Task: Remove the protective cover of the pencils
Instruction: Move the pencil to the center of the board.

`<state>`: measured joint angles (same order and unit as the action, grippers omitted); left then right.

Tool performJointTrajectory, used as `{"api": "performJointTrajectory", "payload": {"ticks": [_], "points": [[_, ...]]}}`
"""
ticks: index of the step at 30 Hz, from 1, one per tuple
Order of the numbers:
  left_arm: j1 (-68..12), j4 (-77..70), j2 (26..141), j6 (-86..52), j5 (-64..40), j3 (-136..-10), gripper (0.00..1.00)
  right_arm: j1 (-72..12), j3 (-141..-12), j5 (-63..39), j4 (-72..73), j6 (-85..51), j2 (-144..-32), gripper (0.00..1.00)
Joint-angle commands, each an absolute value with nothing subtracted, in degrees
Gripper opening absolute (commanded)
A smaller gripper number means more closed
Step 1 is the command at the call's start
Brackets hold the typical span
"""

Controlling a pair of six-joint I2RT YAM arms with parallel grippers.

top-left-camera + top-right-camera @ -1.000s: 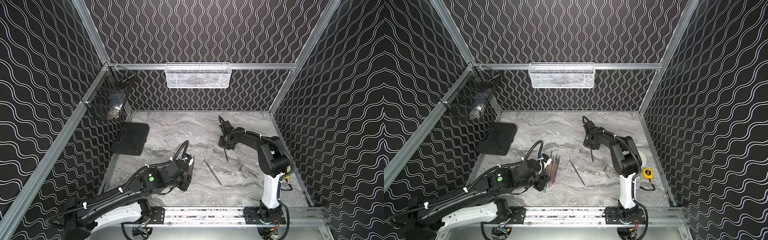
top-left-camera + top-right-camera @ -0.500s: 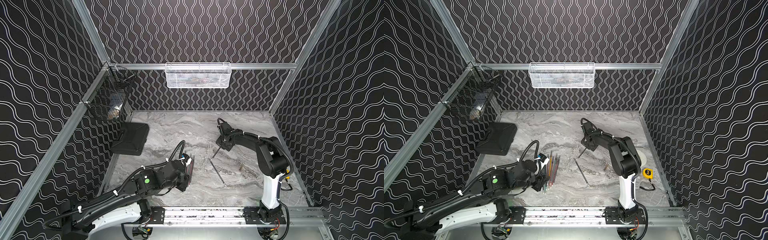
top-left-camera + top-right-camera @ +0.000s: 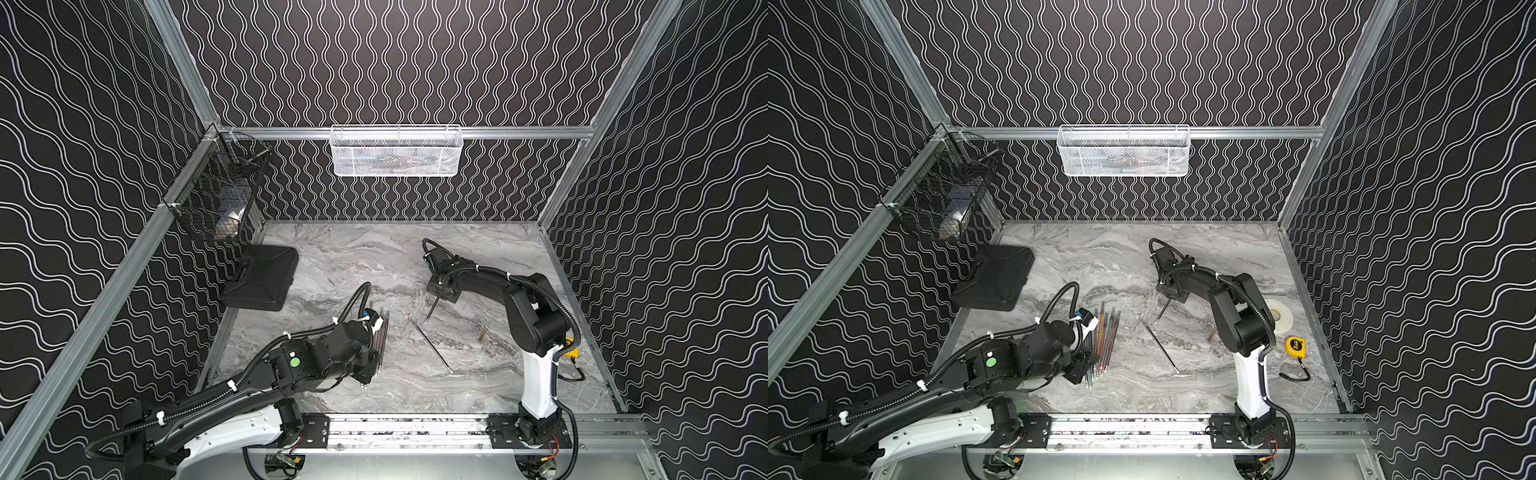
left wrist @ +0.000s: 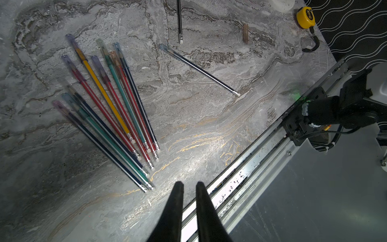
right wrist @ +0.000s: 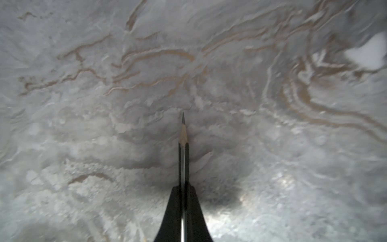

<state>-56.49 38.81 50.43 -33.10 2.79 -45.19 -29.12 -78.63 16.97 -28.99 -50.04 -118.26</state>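
Several thin pencils [image 4: 113, 109] in red, yellow, teal and dark blue lie fanned on the marble, each with a clear protective cover [image 4: 72, 40] on its point; they show in both top views [image 3: 1105, 340]. One more capped dark pencil [image 4: 199, 70] lies apart. My right gripper [image 5: 183, 186] is shut on a black pencil [image 5: 183, 155] whose sharpened tip is bare; in a top view it hangs slanted from the gripper [image 3: 432, 309]. My left gripper [image 4: 189, 184] hovers at the eraser ends of the fan, its fingers a narrow gap apart with nothing visible between them.
A black case [image 3: 262, 278] lies at the left wall. A yellow tape measure [image 3: 1295, 347] and a white tape roll [image 3: 1278, 316] sit by the right arm's base. Mesh baskets hang on the back wall [image 3: 397, 151] and the left wall [image 3: 216, 195]. The metal rail [image 3: 415, 428] runs along the front.
My right gripper has closed fully on the black pencil and swung its free end toward the left. The left arm has barely moved.
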Motion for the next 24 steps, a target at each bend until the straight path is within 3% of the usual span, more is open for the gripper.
{"api": "performJointTrajectory", "payload": {"ticks": [1,11,24], "points": [[-56.4,37.26,51.1,-33.75,2.03,-44.83,0.18,-28.92,-75.16,16.52,-43.55,-47.59,-119.02,0.03],[-56.42,33.16,54.58,-34.45,0.0,-43.43,0.18,-31.92,-68.28,12.28,-39.45,-48.24,-111.31,0.04],[-56.43,32.95,56.49,-34.04,-0.15,-44.21,0.19,-33.92,-69.82,8.38,-36.64,-43.19,-111.71,0.11]]}}
